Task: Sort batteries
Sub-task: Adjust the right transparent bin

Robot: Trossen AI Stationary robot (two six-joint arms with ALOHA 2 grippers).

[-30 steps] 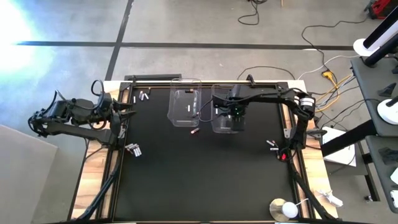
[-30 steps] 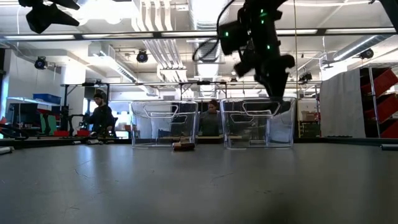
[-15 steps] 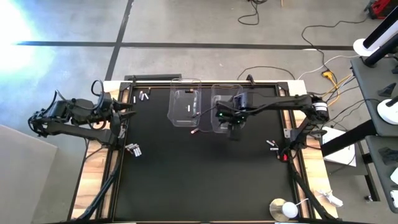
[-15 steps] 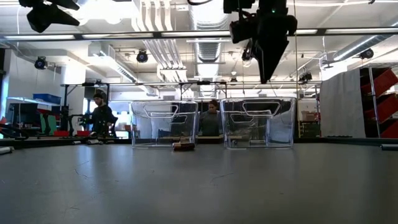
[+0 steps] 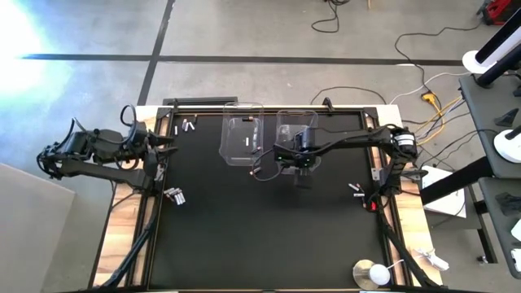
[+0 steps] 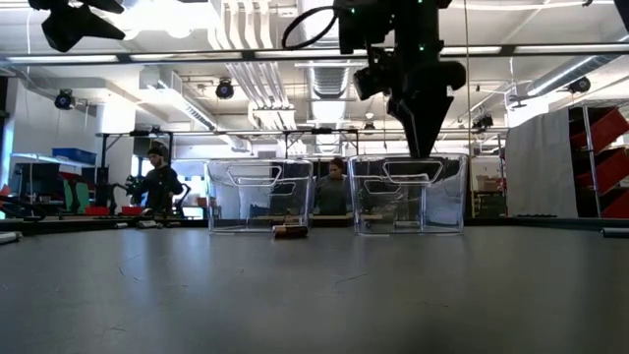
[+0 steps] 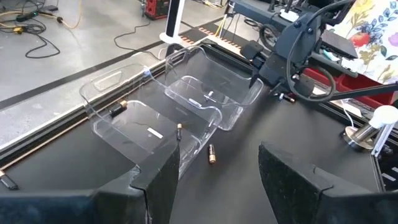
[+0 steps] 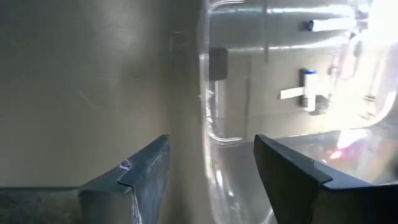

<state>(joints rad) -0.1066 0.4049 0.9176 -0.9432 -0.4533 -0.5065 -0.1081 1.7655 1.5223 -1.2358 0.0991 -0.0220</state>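
Note:
Two clear tubs stand side by side at the far middle of the table, the left tub [image 5: 242,138] and the right tub [image 5: 295,130]. White batteries [image 8: 308,84] lie on the right tub's floor. One dark battery [image 5: 254,172] lies on the mat just before the tubs, also seen in the low view as the dark battery [image 6: 290,231]. My right gripper [image 5: 295,163] [image 8: 211,142] hangs open and empty over the right tub's near edge, fingers pointing down [image 6: 421,118]. My left gripper [image 5: 167,142] [image 7: 219,163] waits open at the table's left edge.
Loose battery groups lie at the far left [image 5: 189,126], the near left [image 5: 173,195] and the right [image 5: 356,190] of the black mat. A round white object [image 5: 374,273] sits at the near right corner. People stand in the room beyond the table [image 6: 157,182].
My right gripper has moved from above the right tub's inside toward the table's near edge and a little left, turning as it went, and now hangs over the tub's near wall. The tubs and the batteries have stayed in place.

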